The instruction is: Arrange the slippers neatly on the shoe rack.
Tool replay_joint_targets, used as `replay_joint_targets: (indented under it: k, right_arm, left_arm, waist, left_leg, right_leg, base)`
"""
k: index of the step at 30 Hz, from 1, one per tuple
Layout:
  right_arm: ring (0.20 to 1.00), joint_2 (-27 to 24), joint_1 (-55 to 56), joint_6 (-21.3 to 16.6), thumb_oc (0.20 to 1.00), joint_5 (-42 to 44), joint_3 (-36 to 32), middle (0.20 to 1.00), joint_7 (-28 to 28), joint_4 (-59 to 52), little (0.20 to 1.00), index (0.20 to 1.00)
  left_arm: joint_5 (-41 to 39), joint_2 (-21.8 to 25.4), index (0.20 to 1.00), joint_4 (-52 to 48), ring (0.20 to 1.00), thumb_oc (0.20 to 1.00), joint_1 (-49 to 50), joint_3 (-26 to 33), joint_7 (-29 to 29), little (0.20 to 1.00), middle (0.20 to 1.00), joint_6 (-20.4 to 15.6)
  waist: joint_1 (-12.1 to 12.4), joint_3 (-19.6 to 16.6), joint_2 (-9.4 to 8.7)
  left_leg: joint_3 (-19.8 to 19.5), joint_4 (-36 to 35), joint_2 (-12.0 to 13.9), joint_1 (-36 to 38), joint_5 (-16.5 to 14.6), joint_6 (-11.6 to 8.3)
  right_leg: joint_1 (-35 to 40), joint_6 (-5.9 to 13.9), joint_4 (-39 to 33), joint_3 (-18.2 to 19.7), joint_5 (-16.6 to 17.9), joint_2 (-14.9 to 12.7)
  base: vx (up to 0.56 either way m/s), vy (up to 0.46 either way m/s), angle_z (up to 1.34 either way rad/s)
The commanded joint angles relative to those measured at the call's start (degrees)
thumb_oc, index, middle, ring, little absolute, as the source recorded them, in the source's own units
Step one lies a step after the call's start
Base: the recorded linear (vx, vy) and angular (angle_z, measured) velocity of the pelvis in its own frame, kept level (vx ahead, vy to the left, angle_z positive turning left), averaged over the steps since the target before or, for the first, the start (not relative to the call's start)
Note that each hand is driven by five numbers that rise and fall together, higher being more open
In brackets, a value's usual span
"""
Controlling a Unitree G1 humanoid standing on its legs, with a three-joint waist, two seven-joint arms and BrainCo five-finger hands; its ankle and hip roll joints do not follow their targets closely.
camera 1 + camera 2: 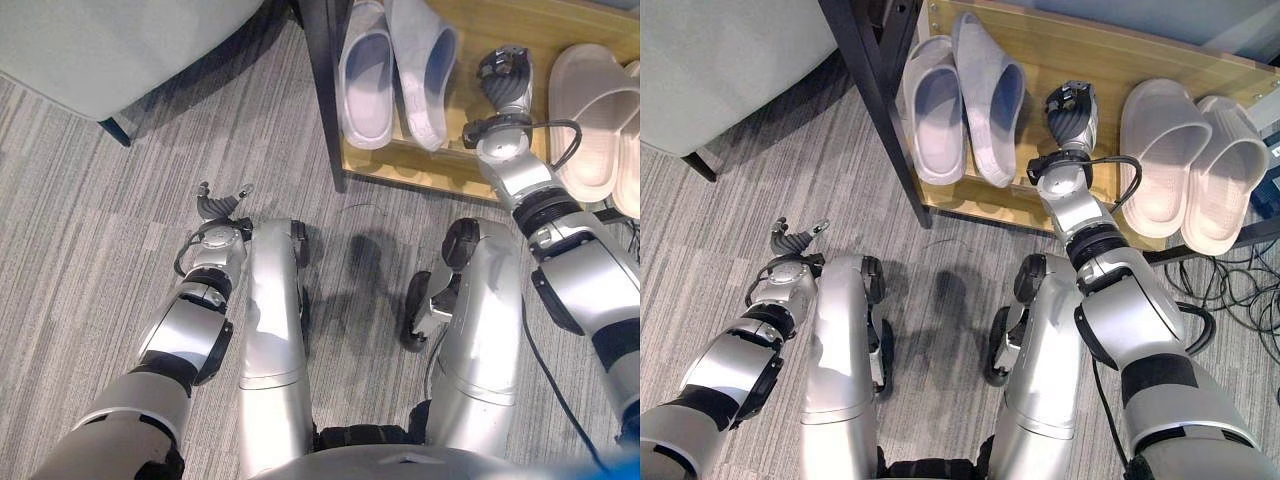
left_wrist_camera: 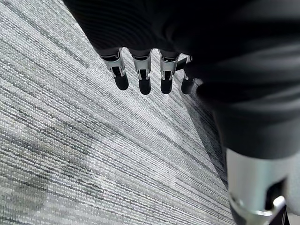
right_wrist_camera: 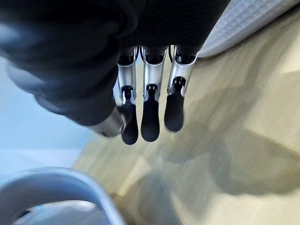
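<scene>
Two pale lavender slippers lie at the left end of the wooden shoe rack shelf [image 1: 1095, 50]. One slipper [image 1: 935, 110] lies flat, and the other [image 1: 992, 95] is tilted and leans against it. A beige pair [image 1: 1160, 150] sits at the right end. My right hand [image 1: 1072, 110] hovers over the bare shelf between the two pairs, fingers [image 3: 150, 112] curled nearly shut and holding nothing. The rim of a lavender slipper [image 3: 56, 187] shows beside it in the right wrist view. My left hand [image 1: 790, 240] hangs over the carpet by my left side, fingers [image 2: 143, 75] relaxed and empty.
The rack's black upright post [image 1: 880, 110] stands at the shelf's left edge. A grey upholstered seat [image 1: 120, 40] with a dark leg fills the upper left. Loose cables [image 1: 1230, 270] lie on the striped grey carpet [image 1: 80, 220] at the right.
</scene>
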Motion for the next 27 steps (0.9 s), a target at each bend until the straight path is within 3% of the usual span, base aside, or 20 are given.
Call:
replay_joint_targets:
  k: [1,27]
  right_arm:
    - [1.000,-0.71,-4.93,-2.89,1.000,-2.76,-2.39,1.000,-1.18,-0.80,1.000,1.000]
    - [1.000,-2.35,-11.09,-4.08,1.000,-0.71,4.34,1.000,5.55,5.15,1.000,1.000]
  left_arm:
    - [2.46,1.45,1.000,-0.94,1.000,1.000,0.02,-1.03,0.46,1.000,1.000,-2.13]
    - [3.36,2.64,1.000,-1.93,1.000,1.000,8.53,-2.52,-3.68,1.000,1.000,-4.11]
  waist:
    - [2.82,-1.86,-0.73]
    - [5.73,-1.86,-0.01]
  left_leg:
    - [-8.85,-0.99,-4.32,-2.87,2.73,-0.30]
    - [-9.15,-2.89,-4.68,-2.87,2.38,-0.86]
  right_leg:
    - [4.83,-0.24,5.49,8.17,-3.76,-0.18]
    - [4.83,-0.01,3.95,8.36,-3.17,-0.70]
  base:
    - [0.00,0.000,0.00]
    - [0.01,0.004,0.00]
